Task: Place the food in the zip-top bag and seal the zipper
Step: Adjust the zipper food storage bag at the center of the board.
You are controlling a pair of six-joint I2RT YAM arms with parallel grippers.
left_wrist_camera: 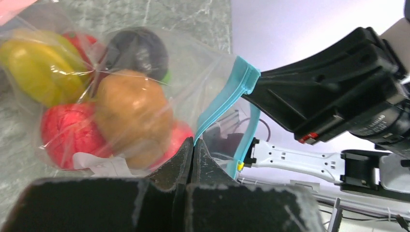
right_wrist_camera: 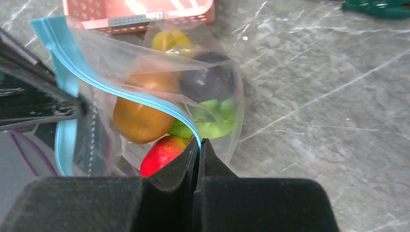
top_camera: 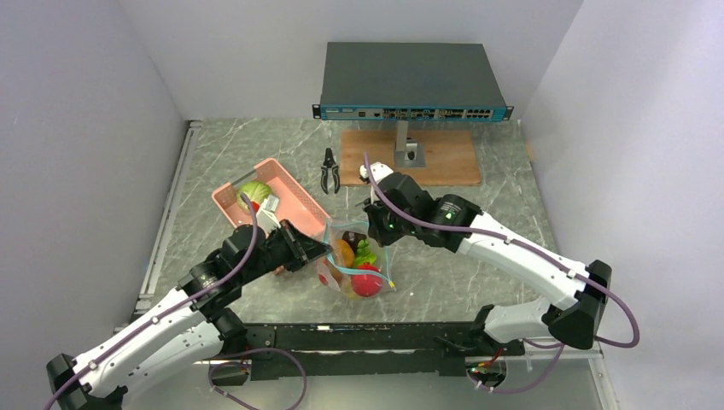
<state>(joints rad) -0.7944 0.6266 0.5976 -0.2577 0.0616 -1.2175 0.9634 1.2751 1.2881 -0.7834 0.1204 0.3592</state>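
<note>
Inside the zip-top bag [right_wrist_camera: 112, 50] — colourful food [right_wrist_camera: 139, 116].

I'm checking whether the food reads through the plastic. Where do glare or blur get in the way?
Top view: even light, sharp, but the bag is small, its food only colour blobs. Left wrist view: white sheen streaks on the crinkled plastic; left fingers blurred. Right wrist view: food readable, right fingers out of focus.

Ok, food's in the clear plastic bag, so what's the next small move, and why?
Probably ease the grippers apart to pull the mouth taut: the left gripper and right gripper pinch opposite sides of the teal-blue zipper strip, whose two halves gape open, with the food already inside the clear zip-top bag.
</note>
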